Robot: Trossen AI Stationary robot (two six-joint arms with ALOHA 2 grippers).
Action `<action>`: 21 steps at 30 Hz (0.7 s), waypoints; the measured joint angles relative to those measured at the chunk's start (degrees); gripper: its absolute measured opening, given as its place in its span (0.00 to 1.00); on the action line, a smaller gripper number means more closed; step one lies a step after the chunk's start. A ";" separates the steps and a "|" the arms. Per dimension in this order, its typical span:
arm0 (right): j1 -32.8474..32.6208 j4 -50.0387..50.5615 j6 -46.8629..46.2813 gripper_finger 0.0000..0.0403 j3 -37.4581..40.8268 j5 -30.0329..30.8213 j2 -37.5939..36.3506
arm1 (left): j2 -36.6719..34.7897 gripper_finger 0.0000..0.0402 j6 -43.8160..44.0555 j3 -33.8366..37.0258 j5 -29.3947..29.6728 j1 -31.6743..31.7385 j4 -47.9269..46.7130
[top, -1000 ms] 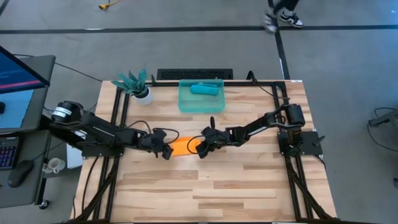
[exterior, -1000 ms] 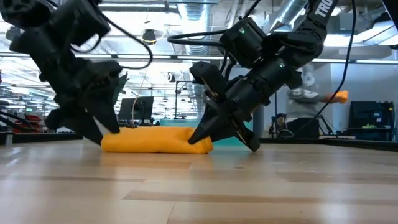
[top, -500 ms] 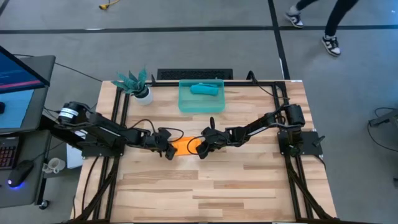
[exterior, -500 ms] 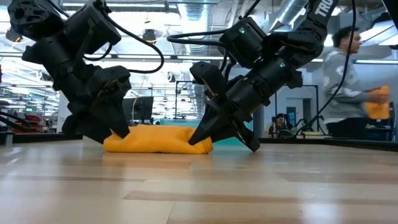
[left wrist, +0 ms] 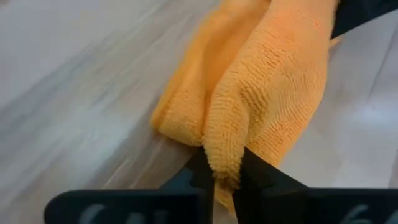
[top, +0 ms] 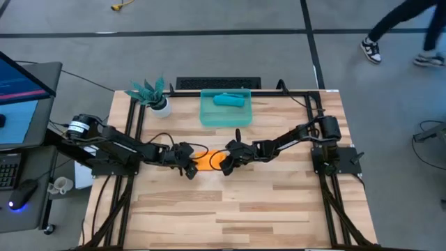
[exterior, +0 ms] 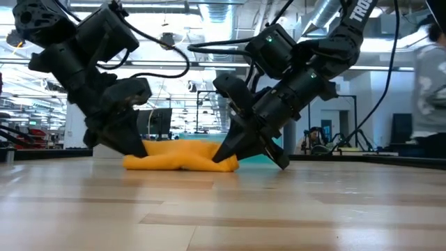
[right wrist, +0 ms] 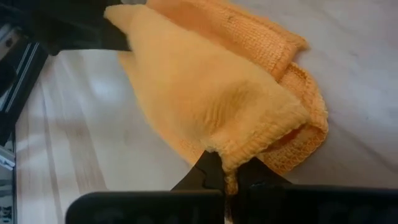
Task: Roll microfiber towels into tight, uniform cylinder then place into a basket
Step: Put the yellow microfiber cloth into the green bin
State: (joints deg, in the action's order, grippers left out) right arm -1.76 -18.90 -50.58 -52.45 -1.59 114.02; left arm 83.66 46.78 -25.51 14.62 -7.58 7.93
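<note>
Jaws of the left gripper (left wrist: 225, 180) pinched on one end of the bright orange microfiber towel (top: 204, 161), bunched into a loose roll at mid-worktop. Jaws of the right gripper (right wrist: 227, 171) clamped on a fold at the opposite end. Roll lying flat on the pale wooden plank worktop (top: 244, 209), both dark arms angled down to it. Farther back, the translucent teal-green plastic basket (top: 206, 115) with a rolled teal-blue towel (top: 228, 100) inside. Beside it, a teal-leaved plant in a white pot (top: 152, 94).
</note>
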 joint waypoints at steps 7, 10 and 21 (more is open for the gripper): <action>3.06 1.02 4.82 0.03 0.31 -0.03 -1.92 | -0.02 0.02 -8.21 -3.53 -2.78 4.75 0.32; 4.90 2.33 7.89 0.03 0.41 -0.01 -4.71 | -0.06 0.02 -11.97 -5.23 -3.85 7.44 0.34; 13.23 9.60 18.29 0.03 0.13 -0.02 -13.88 | -0.13 0.03 -25.99 -15.14 -5.37 18.66 -5.47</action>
State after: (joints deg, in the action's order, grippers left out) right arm 11.47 -9.30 -32.29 -52.31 -1.61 100.13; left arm 83.53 20.79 -40.66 9.26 11.08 2.46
